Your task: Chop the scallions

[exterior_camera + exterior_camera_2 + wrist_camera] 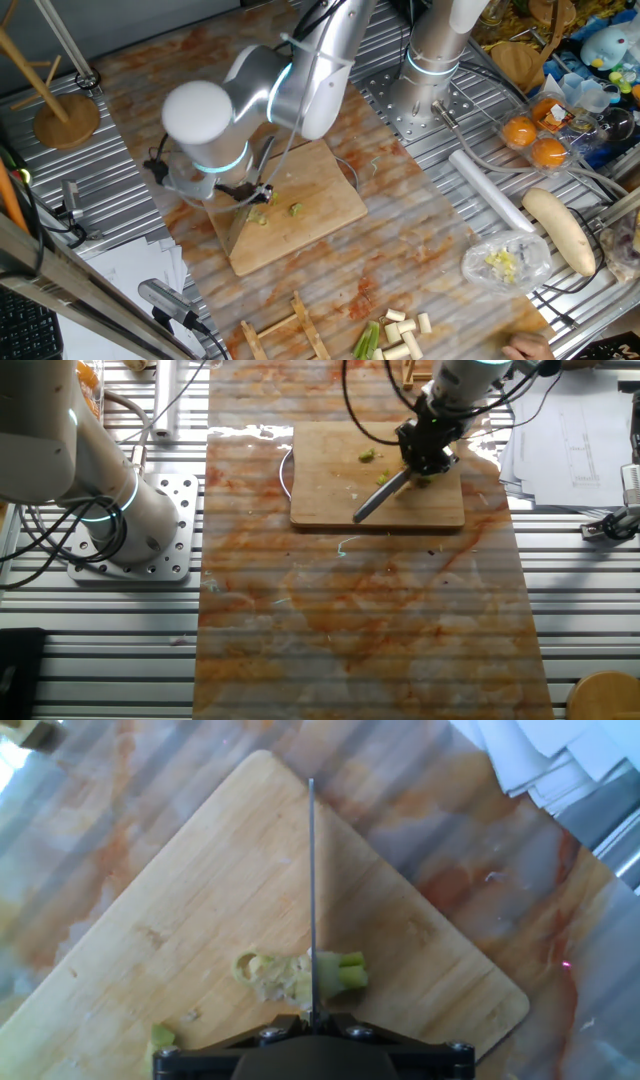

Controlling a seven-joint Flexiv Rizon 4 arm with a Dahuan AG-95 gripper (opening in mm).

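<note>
Gripper (428, 455) status: its fingers are visible in both fixed views and at the bottom of the hand view, closed on the knife handle. A knife (311, 890) projects from it, edge down, so judge it as clamped on the handle.

Locate the scallions (300, 976) on the cutting board (200, 920). The blade sits across a short pale-green piece close to the gripper, with mashed pulp on the left side of the blade and a firmer green stub on the right. A second small bit (296, 209) lies apart on the board. More uncut stalks (398, 332) lie on the table, well apart from the board.

Handling: expect the pieces to be very light, soft, moist and round, so they may roll or stick to the blade. Do not grasp them; press straight down with the knife.

Markings: no brand, label or legible writing is visible in any view.
</note>
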